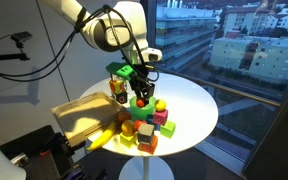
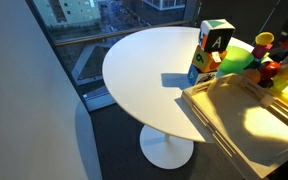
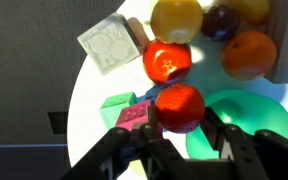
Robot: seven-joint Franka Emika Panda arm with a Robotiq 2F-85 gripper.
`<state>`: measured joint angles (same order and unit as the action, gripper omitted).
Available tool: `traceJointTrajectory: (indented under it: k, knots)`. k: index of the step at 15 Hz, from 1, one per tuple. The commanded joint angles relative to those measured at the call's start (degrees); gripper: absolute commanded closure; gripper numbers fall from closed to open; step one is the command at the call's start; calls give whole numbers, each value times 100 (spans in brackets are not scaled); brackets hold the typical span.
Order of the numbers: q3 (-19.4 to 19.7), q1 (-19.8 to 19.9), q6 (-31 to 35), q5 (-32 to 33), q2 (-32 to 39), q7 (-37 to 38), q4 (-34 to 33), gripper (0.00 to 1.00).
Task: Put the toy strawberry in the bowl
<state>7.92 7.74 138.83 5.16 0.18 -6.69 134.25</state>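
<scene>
In the wrist view the red toy strawberry point(image 3: 179, 107) sits between my gripper's two black fingers point(image 3: 182, 128), which close on its sides. It hangs just left of the round bright-green bowl point(image 3: 252, 118), over the bowl's near rim. In an exterior view my gripper point(image 1: 142, 88) is low over the pile of toys, with the green bowl point(image 1: 134, 97) beneath it. The bowl also shows in an exterior view point(image 2: 239, 58), at the table's far side.
Toy fruits lie around: a red one point(image 3: 167, 62), a lemon point(image 3: 176, 18), a plum point(image 3: 221, 20), an orange point(image 3: 249, 55). Coloured blocks point(image 3: 124, 108) and a white block point(image 3: 109, 42) lie nearby. A wooden tray point(image 1: 79, 115) stands on the round white table point(image 1: 189, 110).
</scene>
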Motion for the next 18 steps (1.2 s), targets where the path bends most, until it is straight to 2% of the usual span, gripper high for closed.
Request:
traceJointTrajectory:
  k: [1, 8, 18]
  knots:
    - [-139, -137, -36, 70, 58, 342, -184, 77]
    - [-330, -341, 143, 156, 420, 563, -533, 77]
    - [-379, -565, 827, 382, 1077, 842, -756, 77]
